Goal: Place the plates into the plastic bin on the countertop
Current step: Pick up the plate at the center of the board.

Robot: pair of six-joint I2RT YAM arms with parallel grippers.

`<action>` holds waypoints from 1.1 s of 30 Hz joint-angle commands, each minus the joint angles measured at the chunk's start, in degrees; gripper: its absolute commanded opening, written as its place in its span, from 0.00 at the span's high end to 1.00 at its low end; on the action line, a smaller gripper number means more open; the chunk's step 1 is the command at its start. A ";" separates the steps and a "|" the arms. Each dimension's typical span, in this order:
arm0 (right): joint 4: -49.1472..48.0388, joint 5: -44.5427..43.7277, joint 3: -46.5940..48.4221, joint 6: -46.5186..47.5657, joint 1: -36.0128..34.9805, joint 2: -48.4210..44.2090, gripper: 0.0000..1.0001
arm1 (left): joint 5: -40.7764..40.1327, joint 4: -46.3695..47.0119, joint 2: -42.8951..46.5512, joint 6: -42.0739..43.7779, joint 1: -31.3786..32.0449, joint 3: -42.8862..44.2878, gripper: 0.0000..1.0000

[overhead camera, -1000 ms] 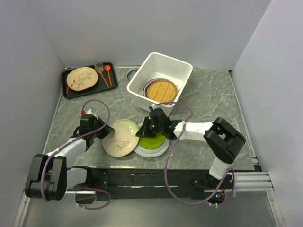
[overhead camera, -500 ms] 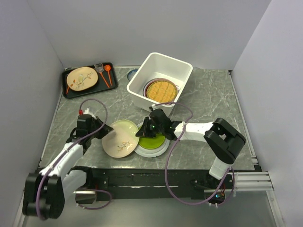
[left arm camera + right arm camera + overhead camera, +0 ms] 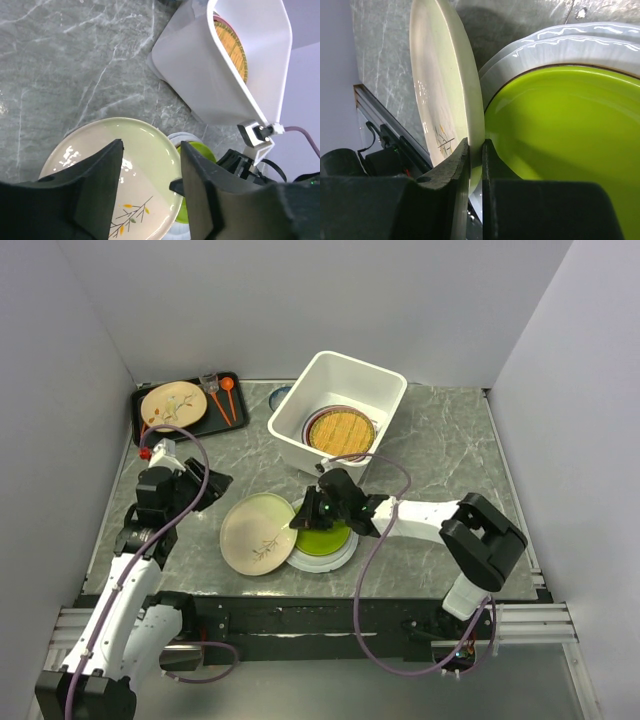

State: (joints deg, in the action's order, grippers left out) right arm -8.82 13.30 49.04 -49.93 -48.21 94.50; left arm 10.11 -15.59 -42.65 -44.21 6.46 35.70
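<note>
The right claw point(image 3: 475, 150) was clenched on the rim of the cream plate point(image 3: 255, 535), whose edge leaned on the green plate point(image 3: 322, 540) on the tabletop point(image 3: 440, 450), well short of the bin point(image 3: 385, 398). I judged this the pick-up step: next the plate must be lifted clear and carried over the bin wall. A second before, the left claw point(image 3: 150, 162) was shut beside the opposite rim; now it stood open, drawn away.

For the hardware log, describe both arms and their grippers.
The left arm and right arm have white tubular links and bulky black joints. A purple cable loops along each. The left gripper and right gripper have matte black wedge-shaped fingers.
</note>
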 commanded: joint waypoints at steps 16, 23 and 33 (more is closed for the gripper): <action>-3.57 -0.38 -0.87 0.36 1.62 -12.32 1.00 | 0.00 0.83 0.73 1.67 0.22 1.83 0.01; -1.64 -0.21 -0.26 1.42 1.80 -14.69 1.00 | -2.37 -0.58 2.22 1.32 0.13 1.74 0.01; -0.49 3.83 -1.48 1.42 4.61 -20.05 1.00 | -6.15 -0.58 0.38 0.61 0.13 -0.63 0.01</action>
State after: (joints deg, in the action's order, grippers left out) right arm -0.84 12.51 46.48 -46.50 -45.39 80.47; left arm 6.17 -17.45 -41.67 -43.62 6.46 35.68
